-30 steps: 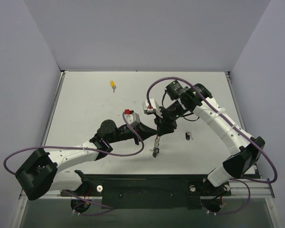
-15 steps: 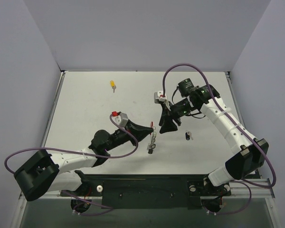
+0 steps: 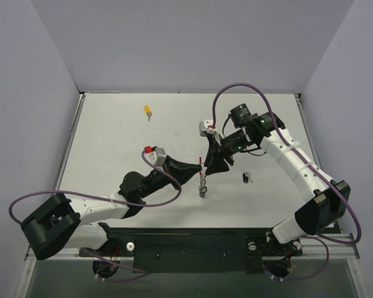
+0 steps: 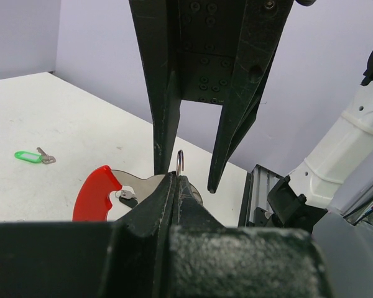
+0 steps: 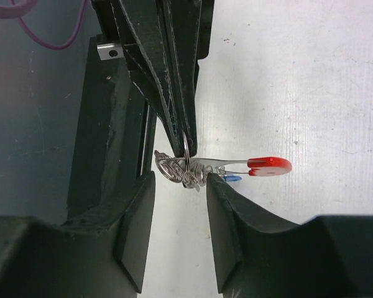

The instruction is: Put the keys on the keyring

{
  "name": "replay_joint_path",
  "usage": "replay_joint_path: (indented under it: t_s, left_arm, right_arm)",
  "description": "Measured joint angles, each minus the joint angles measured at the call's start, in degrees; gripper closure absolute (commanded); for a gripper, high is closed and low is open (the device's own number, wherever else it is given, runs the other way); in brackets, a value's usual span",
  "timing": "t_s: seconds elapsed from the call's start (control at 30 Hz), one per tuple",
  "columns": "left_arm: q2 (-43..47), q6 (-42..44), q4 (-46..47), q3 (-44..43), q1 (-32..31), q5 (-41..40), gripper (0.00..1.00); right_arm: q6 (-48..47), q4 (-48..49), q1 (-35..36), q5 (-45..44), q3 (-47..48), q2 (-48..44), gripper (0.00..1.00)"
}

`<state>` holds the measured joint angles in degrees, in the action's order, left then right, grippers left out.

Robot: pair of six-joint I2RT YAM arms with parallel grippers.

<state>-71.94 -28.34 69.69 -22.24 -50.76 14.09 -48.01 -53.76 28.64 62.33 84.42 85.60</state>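
Bright, even overhead light (soft shadows, foregrounds blurred).

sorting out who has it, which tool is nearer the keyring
Left. The left tool is shut on the keyring, holding it up; the right tool is open, one finger on either side of it.

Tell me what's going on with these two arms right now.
The left pincer is shut on the keyring, gripping it by the wire ring with its red tag sticking out sideways. The right pincer is open, with its jaws on either side of the ring. The yellow key, black key and green key lie loose on the table.
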Motion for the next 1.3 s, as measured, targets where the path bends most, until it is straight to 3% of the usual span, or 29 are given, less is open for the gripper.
replay_joint_path:
  t_s: [0.33,0.67,0.8,0.97,1.17,1.23,1.3]
  left_arm:
    - [-0.3,0.0,0.4,0.0,-0.3,-0.3,1.0]
    - [-1.1,0.0,0.4,0.0,-0.7,-0.4,1.0]
    - [-1.2,0.0,0.4,0.0,-0.9,-0.5,1.0]
    - [-1.2,0.0,0.4,0.0,-1.0,-0.7,1.0]
    - [-1.2,0.0,0.4,0.1,-1.1,-0.8,1.0]
    - [-1.1,0.0,0.3,0.1,-1.1,-0.8,0.92]
    - [-1.0,0.1,0.0,0.2,-1.0,-0.8,0.75]
  right_arm:
    - [0.0,0.0,0.3,0.1,0.0,0.1,0.74]
    - [0.4,0.1,0.3,0.2,1.0,0.2,0.74]
    - [0.5,0.2,0.3,0.2,1.1,0.2,0.82]
    - [0.7,0.2,0.4,0.2,1.1,0.2,1.0]
    - [1.6,0.4,0.7,-0.4,1.2,0.3,1.0]
    - [2.1,0.4,0.9,-0.9,1.4,0.3,1.0]
    - [2.6,0.3,1.1,-1.7,1.6,0.3,1.0]
